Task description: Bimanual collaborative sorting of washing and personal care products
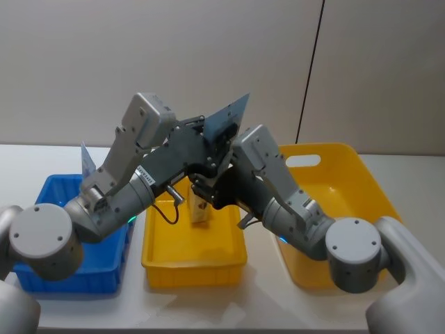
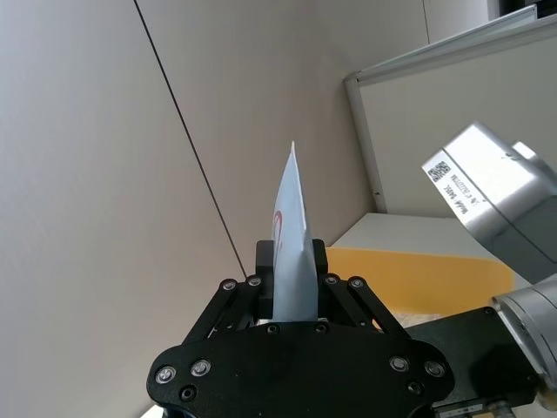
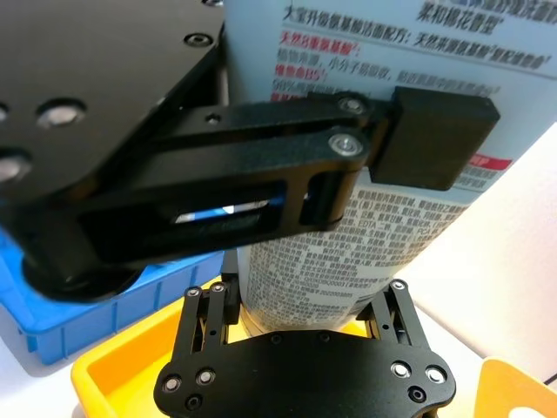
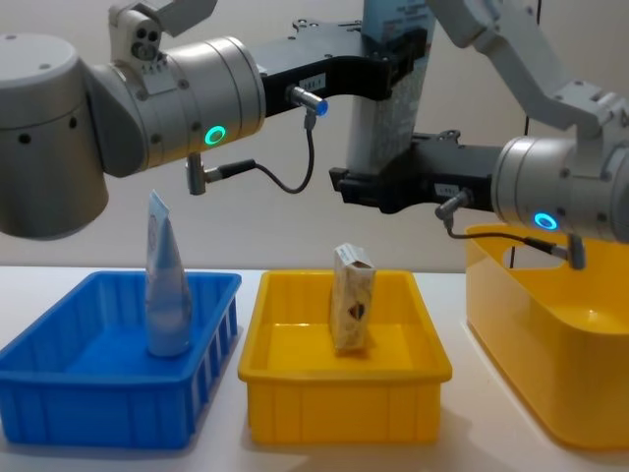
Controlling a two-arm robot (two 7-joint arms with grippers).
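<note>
Three bins sit in a row on the white table point(image 4: 118, 457), listed here from largest to smallest item. Large yellow bin point(image 4: 550, 393): at the robot's right, deeper than the others, with a handle slot in its wall. Blue bin point(image 4: 59, 403): at the robot's left. Small yellow bin point(image 4: 344, 398): between the two, just beside each.

Held tube point(image 4: 388, 98): a pale blue-white squeeze tube suspended upright above the small yellow bin, well clear of it, crimped end uppermost. Only the left gripper grips it so far. Left gripper point(image 4: 393, 64): reaches in from the robot's left and is clamped on the upper part of the held tube; in the left wrist view the flat crimped end point(image 2: 291, 252) rises edge-on from between its fingers point(image 2: 264, 261). Right gripper point(image 4: 378, 187): reaches in from the robot's right, directly below the left gripper, and is closing around the lower body of the held tube; the right wrist view shows the printed tube wall point(image 3: 348, 261) passing down between its fingers point(image 3: 213, 300).

Standing tube point(image 4: 167, 285): a second pale tube, upright in the blue bin, crimped end up.

Carton point(image 4: 352, 297): a small white-beige printed box, standing upright inside the small yellow bin, slightly tilted
</note>
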